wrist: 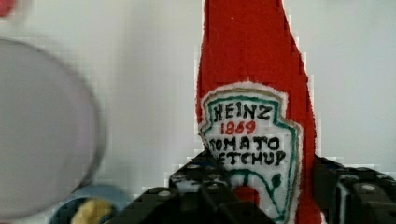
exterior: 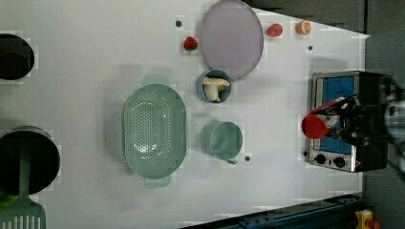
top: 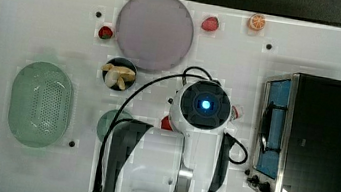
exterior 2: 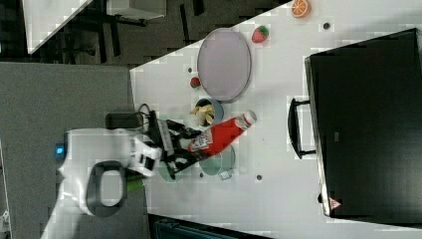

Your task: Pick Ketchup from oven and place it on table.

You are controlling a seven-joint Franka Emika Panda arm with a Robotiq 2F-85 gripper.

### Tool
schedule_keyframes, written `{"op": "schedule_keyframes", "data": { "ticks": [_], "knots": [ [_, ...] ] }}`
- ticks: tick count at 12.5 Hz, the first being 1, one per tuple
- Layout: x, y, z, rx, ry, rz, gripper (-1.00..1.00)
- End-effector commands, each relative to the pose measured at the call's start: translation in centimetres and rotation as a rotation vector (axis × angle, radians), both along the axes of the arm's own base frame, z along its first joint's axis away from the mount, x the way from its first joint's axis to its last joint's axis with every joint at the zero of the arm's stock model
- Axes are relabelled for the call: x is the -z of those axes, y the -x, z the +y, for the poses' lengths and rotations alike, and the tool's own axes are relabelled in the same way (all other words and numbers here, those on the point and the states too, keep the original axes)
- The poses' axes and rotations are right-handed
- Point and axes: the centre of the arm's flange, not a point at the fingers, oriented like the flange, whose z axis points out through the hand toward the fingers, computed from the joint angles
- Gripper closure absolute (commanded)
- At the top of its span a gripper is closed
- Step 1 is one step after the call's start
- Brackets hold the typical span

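A: Closest to lens: red squeeze ketchup bottle with white Heinz label [wrist: 252, 140], lower body clamped between black gripper [wrist: 261, 196] fingers.

B: Jaws?

A: Closed on bottle base, about half spread. Held off white tabletop with dark screw holes [exterior 2: 278, 199], tilted, white tapered cap pointing away from wrist toward black toaster oven with blue glass door [exterior 2: 368, 124].

B: Oven contact?

A: None. Cap well short of curved door handle. Bottle outside oven, door looks shut.

B: Around jaws otherwise?

A: Past fingertips: large flat lilac round plate [exterior 2: 224, 63]. Just beside jaws: small blue bowl with pale mushroom pieces [exterior 2: 206, 112]. Under bottle: teal cup [exterior 2: 219, 162], partly hidden. Further beyond plate: two red strawberries [exterior 2: 260, 34], orange slice [exterior 2: 300, 7].

B: Behind wrist?

A: Pale green perforated oval colander [exterior: 154, 130], well apart. White arm [top: 192, 144] covers most of bottle in top view.
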Motion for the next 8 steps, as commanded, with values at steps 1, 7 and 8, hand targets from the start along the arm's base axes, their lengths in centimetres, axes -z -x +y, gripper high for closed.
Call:
{"op": "schedule_keyframes", "data": {
  "ticks": [1,7,8],
  "knots": [
    [4.8,-1.6,-0.1,0.060,0.002,-0.045,-0.01],
    [14.8,-2.4,-0.1,0.058,0.006,-0.061,-0.01],
    [14.6,-2.6,-0.1,0.057,0.007,-0.078,-0.01]
  ]
}}
